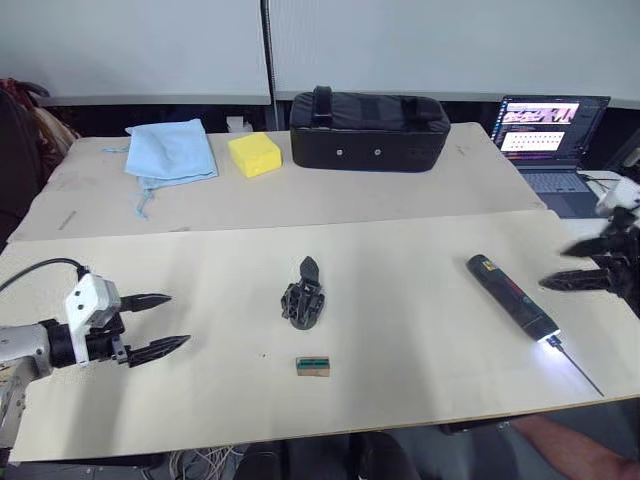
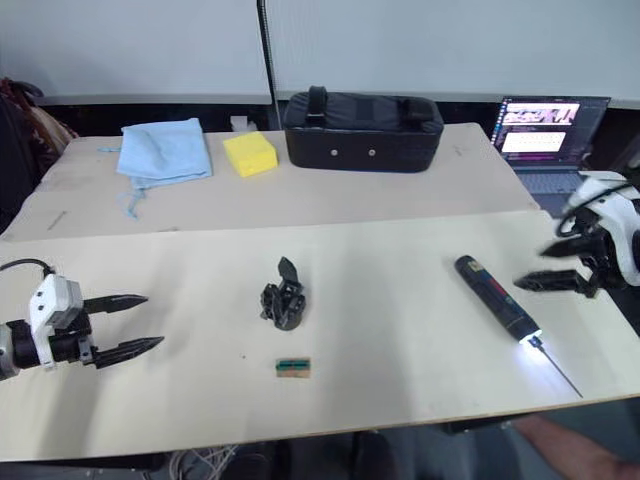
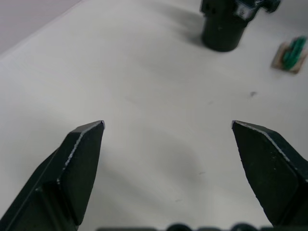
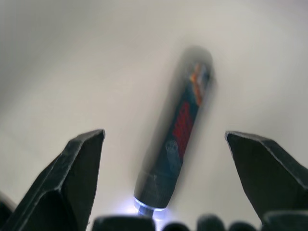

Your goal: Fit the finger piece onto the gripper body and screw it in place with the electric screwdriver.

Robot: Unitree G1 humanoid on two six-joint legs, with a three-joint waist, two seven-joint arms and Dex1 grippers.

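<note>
The gripper body (image 1: 303, 302) stands near the middle of the front table, a pointed black finger rising from its far side; its round base (image 3: 222, 24) shows in the left wrist view. A separate finger piece is out of view. The electric screwdriver (image 1: 510, 295) lies flat at the right, its tip light on and its thin bit pointing at the front edge. My right gripper (image 1: 553, 268) hovers open just right of the screwdriver's (image 4: 178, 139) barrel, not touching it. My left gripper (image 1: 179, 320) is open and empty at the far left, well clear of the body.
A small green-and-tan block (image 1: 313, 366) lies just in front of the gripper body. On the rear table are a big black bag (image 1: 368, 130), a yellow sponge (image 1: 254, 154) and a blue cloth (image 1: 170, 150). An open laptop (image 1: 550, 130) stands at the back right.
</note>
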